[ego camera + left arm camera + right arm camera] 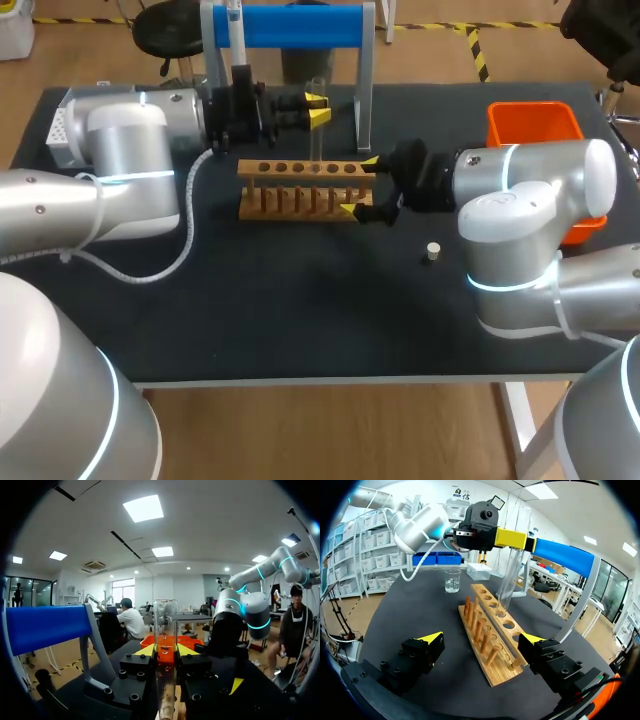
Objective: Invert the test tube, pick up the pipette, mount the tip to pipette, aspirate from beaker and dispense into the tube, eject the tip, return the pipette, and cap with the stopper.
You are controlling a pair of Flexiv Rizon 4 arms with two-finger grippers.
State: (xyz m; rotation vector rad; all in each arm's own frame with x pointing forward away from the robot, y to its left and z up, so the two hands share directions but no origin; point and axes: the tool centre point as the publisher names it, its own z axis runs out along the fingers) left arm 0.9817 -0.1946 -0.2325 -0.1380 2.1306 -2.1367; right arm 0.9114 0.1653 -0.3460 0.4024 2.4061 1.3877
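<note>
Right wrist view: the test tube (512, 555) is gripped upright by the left hand (517, 539) over a wooden rack (485, 615) hole. The right hand (481, 639) is spread wide astride the rack. The inversion step is judged nearly done; seating, then release, is needed.

Both arms were smooth silver-grey tubes with paler, rounded joint caps. The left arm (120, 170) filled the left of the head view and the right arm (530, 200) the right. Each bore thin glowing cyan rings (497, 284) at its joints. A white coiled cable (188, 235) hung along the left arm. Both wrists ended in black housings. The left gripper (318, 108) and the right gripper (360, 185) had boxy black fingers (415, 657) with wedge-shaped bright yellow tips (431, 637). Round black screws (131, 698) were sunk into the finger blocks.
</note>
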